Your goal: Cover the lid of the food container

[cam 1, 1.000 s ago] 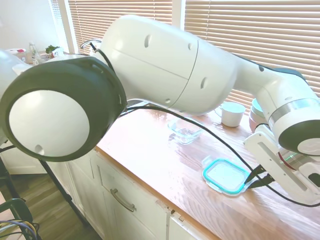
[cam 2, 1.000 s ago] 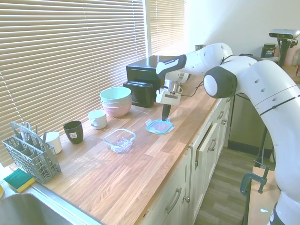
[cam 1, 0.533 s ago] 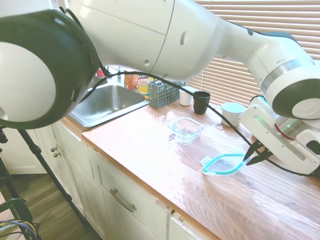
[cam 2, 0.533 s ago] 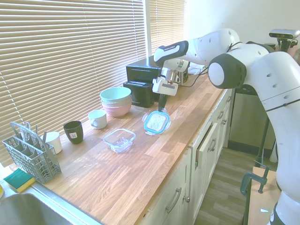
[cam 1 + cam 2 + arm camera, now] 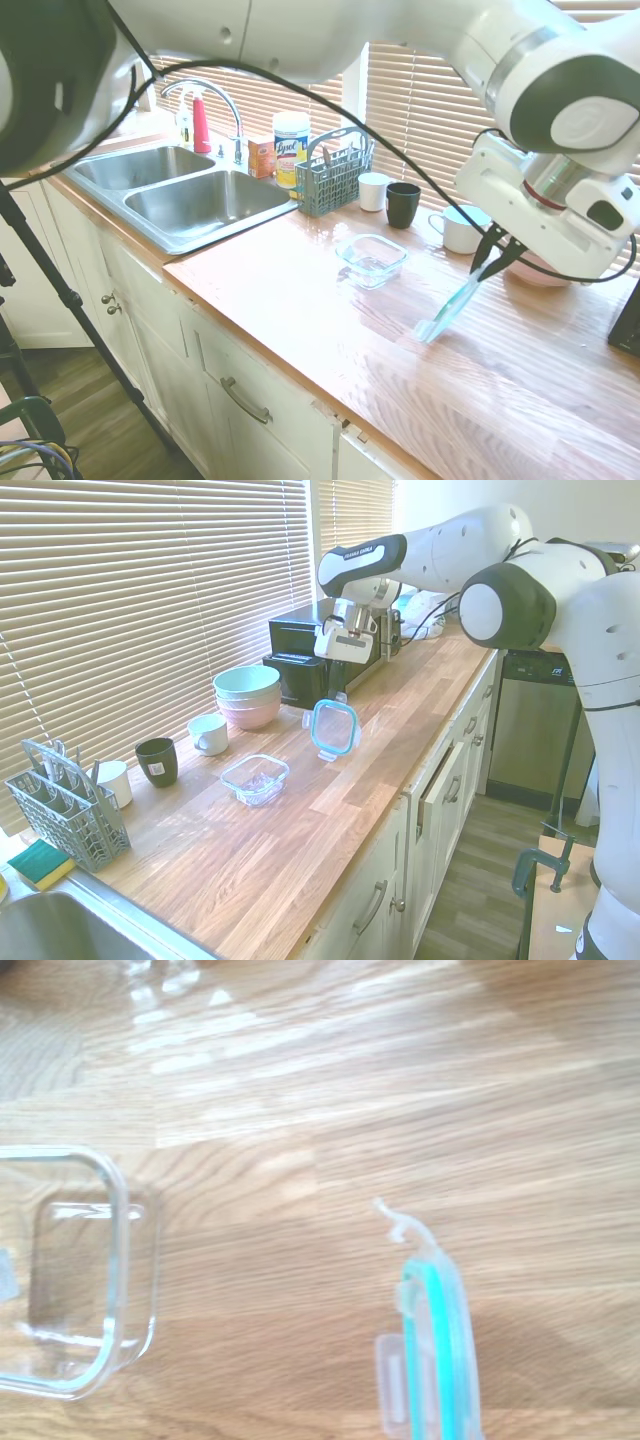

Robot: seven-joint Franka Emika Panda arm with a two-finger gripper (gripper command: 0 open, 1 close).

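The lid (image 5: 334, 729) hung steeply tilted, nearly on edge, from the jaws, which were closed on its upper rim; its lower end was just above the desk (image 5: 300, 820) or barely touching it, I could not tell which. The gripper (image 5: 494, 258) stood above the lid, near the stacked bowls (image 5: 247, 695) and the white mug (image 5: 462, 229). The food container (image 5: 255, 778) sat open on the desk, well apart from the lid, toward the sink (image 5: 190, 195) side. Bare wood lay between lid and container. The desk's front edge ran well away from both. In the wrist view the lid's teal rim (image 5: 440, 1345) showed beside the container's corner (image 5: 70, 1270).
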